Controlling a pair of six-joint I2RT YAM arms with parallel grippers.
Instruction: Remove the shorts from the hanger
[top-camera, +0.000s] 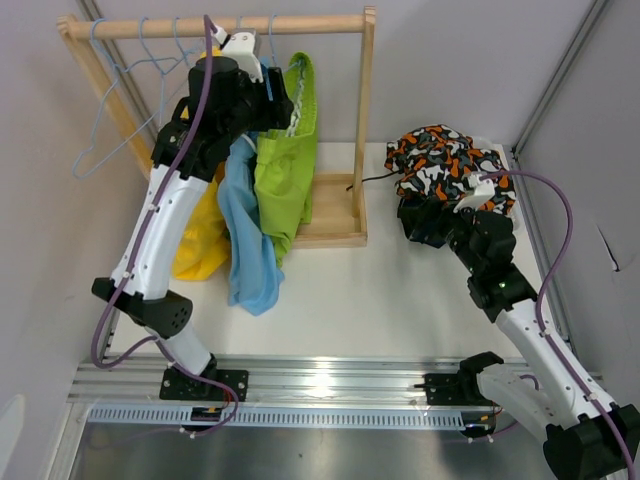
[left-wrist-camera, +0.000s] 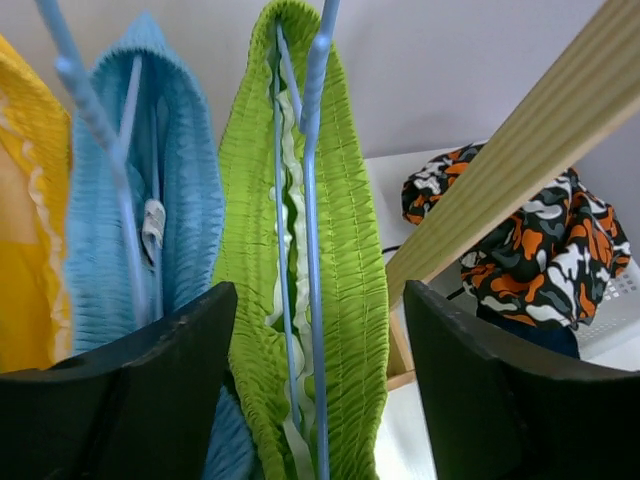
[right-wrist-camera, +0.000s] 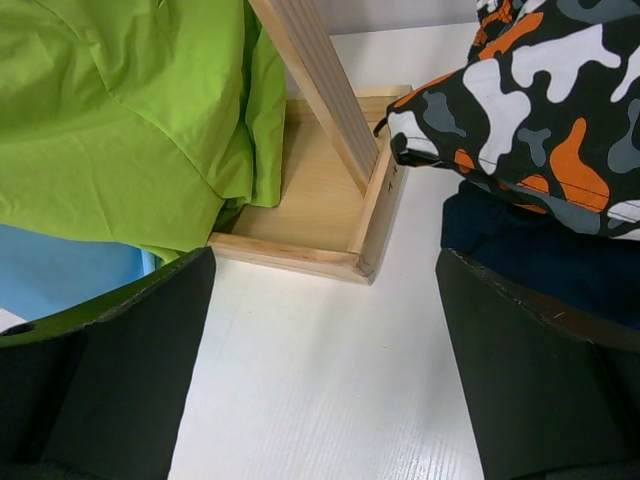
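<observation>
left tool (left-wrist-camera: 318, 335) straddles the hanging lime green shorts (left-wrist-camera: 350, 230), jaws apart.

Lab rig with aluminium framing (top-camera: 330, 378)

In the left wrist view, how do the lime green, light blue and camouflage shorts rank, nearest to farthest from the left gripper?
1. Lime green shorts, between the fingers of the left gripper.
2. Light blue shorts, just left.
3. Camouflage shorts, far back right.

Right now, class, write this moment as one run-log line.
left gripper: open, around lime green shorts on blue hanger | right gripper: open, near camouflage shorts | hung: yellow shorts, light blue shorts
</observation>
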